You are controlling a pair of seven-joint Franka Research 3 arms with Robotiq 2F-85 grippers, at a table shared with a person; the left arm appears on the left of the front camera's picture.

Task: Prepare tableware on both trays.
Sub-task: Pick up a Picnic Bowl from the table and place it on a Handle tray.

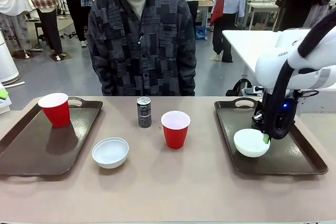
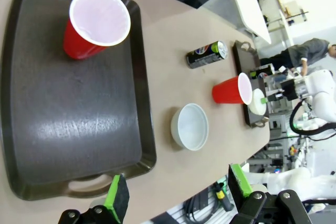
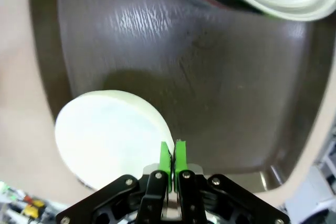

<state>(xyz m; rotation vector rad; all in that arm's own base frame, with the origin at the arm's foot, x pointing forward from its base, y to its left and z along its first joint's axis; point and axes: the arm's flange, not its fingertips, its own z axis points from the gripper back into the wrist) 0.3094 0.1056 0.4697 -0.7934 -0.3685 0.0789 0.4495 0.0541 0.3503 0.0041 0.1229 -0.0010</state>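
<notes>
At the near left corner of the right tray (image 1: 300, 159), the right gripper (image 1: 266, 139) had its green pads pinched shut on the rim of the held bowl (image 1: 250, 142), gripping the side that faced the tray's middle. The right wrist view showed the pads pressed together over the thin wall, with the bowl's shadow lying on the tray floor beside it. Whether the base was fully seated I could not tell.

The step in hand looked like setting this bowl down. Doing it well would call for lowering until the base sat flat, parting the jaws only then, and lifting straight up so that a pad did not drag the light rim and tip the bowl. It sat close to the tray's left rim, so any sideways drift toward that edge risked leaving it perched on the raised lip.

The left gripper (image 2: 178, 190) hovered with its fingers spread wide and nothing between them, short of the near end of the left tray (image 1: 37, 153), close to the near edge of the table (image 1: 168, 195). The far cup (image 1: 55, 109) stood upright at that tray's far left corner. On the bare table between the trays were the loose bowl (image 1: 110, 152), just beside the left tray's right rim, the middle cup (image 1: 175, 129) nearer the centre, and the can (image 1: 144, 112) upright toward the far edge. By my reckoning the task was under halfway, so leaving room on the right tray for a cup mattered.
</notes>
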